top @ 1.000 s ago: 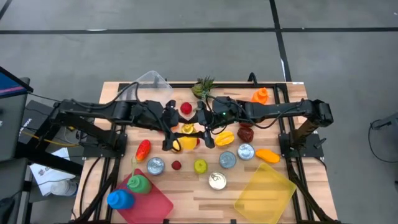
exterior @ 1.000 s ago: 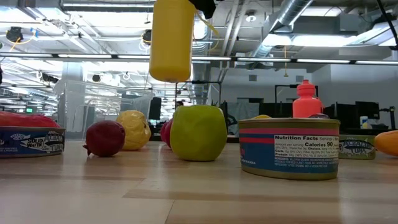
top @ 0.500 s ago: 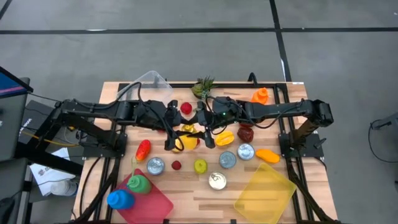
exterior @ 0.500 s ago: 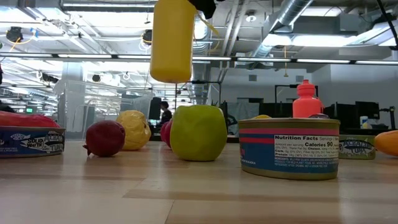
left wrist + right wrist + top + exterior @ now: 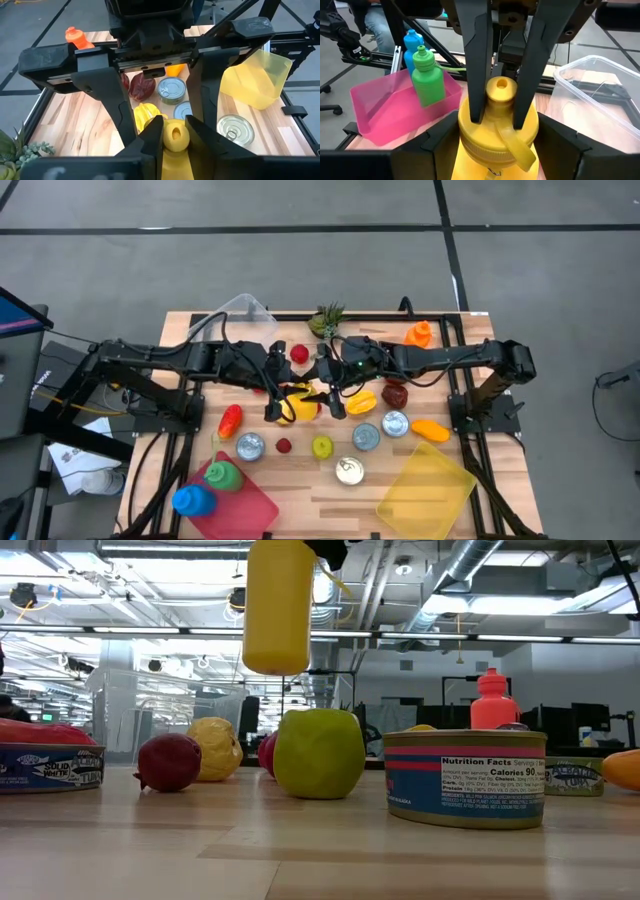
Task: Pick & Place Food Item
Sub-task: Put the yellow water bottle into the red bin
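Note:
A yellow squeeze bottle hangs in the air over the table's middle; the low view shows its body well above the fruit. Both arms meet at it. My right gripper comes from the table's right and is shut on the bottle's top. My left gripper comes from the left and is shut on the spout. In the right wrist view the left arm's two fingers straddle the spout. My left gripper pinches the bottle's spout between its two fingers, slanting down from the table's left. My right gripper has the bottle's shoulder, just below the cap, between its two fingers, slanting down from the table's right. The bottle is lifted clear and hangs upright below the fingers.
Under the bottle lie a green apple, a dark red fruit, a lemon and several tin cans. A pink bin with green and blue bottles sits near left, a yellow bin near right, a clear tub far left.
My left gripper has closed further, staying almost in place at the yellow bottle. The bottle has stayed lifted in the same place, and my right gripper has kept still.

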`<action>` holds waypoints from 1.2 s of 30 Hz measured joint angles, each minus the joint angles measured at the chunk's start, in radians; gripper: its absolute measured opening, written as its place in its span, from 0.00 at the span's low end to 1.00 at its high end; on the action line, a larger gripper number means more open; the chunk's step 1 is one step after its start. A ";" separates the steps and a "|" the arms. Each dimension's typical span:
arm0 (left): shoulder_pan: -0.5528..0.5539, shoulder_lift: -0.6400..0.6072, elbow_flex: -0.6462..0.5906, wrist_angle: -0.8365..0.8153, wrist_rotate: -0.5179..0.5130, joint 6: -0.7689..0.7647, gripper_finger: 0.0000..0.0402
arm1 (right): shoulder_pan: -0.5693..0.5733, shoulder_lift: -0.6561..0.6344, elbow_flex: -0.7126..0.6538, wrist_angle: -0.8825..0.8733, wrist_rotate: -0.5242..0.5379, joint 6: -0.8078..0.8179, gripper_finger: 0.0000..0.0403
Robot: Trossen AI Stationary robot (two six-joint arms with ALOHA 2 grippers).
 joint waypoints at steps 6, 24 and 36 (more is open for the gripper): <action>0.000 0.000 0.000 0.001 0.000 0.001 0.16 | 0.000 0.000 0.000 0.002 0.002 0.001 0.62; -0.243 -0.207 0.001 0.044 0.104 -0.136 0.15 | 0.006 -0.343 0.001 -0.342 0.045 0.053 0.82; -0.716 -0.102 0.001 0.093 -0.158 -0.411 0.15 | 0.006 -0.434 0.000 -0.399 0.133 0.122 0.82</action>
